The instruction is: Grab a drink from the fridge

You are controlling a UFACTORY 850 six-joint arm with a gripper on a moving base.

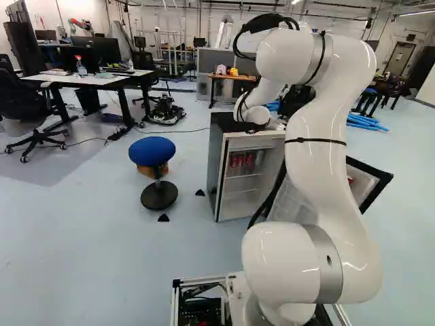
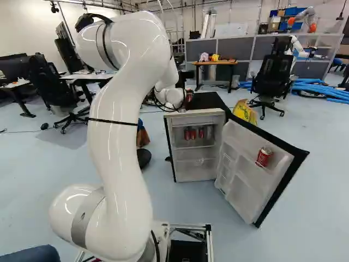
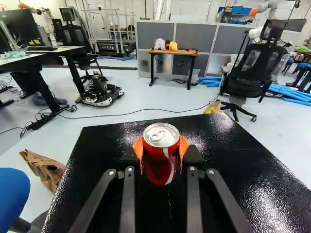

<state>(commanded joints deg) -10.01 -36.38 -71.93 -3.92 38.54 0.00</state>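
My gripper [image 2: 184,102] shows small beyond the arm in the right base view, by the top of the small fridge [image 2: 197,173]. In the wrist view the gripper [image 3: 161,153] is shut on a red drink can [image 3: 159,164], an orange pad on each side. The can is upright over the fridge's black top [image 3: 107,145]; whether it touches that top I cannot tell. The fridge door [image 2: 248,180] stands wide, with another red can [image 2: 264,157] on its inner shelf. Several cans [image 2: 193,134] stand on an upper shelf inside.
Left of the fridge stands a blue stool [image 1: 151,151], a brown bag [image 3: 44,170] near it. A black office chair [image 2: 271,76] and a yellow bag [image 2: 245,111] are behind the fridge. Farther back are a wooden table [image 3: 173,52] and another robot [image 2: 305,16].
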